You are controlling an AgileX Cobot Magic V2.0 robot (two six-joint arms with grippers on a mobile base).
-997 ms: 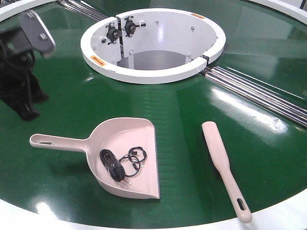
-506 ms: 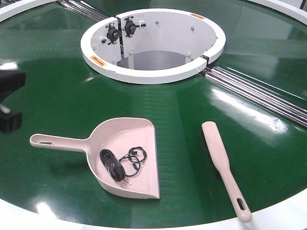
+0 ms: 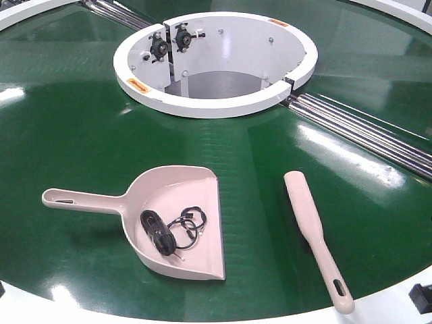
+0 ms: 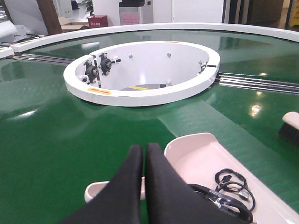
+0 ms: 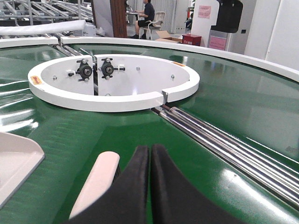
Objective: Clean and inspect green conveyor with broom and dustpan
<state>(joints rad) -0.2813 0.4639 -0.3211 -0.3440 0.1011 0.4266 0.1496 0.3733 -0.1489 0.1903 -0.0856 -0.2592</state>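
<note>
Having left the front view, the left claw (image 4: 144, 154) showed pressed together above the dustpan (image 4: 224, 163); the right claw (image 5: 150, 156), likewise pressed together, hung by the broom (image 5: 96, 184).

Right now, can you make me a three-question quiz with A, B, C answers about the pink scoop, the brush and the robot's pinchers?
1. Where does the black cable lie?
A. inside the dustpan
B. on the broom
C. in the white ring

2. What colour is the conveyor belt?
A. grey
B. dark green
C. blue

3. How are the fingers of the left gripper?
A. wide apart
B. closed together, empty
C. clamped on the dustpan's handle

Answers:
1. A: the coiled cable rests in the pan's scoop.
2. B: the glossy surface around the white ring is dark green, and the broom lies flat on it, right of the dustpan.
3. B: the left wrist view shows both black fingers pressed together above the handle with nothing between them; the right gripper looks the same.
</note>
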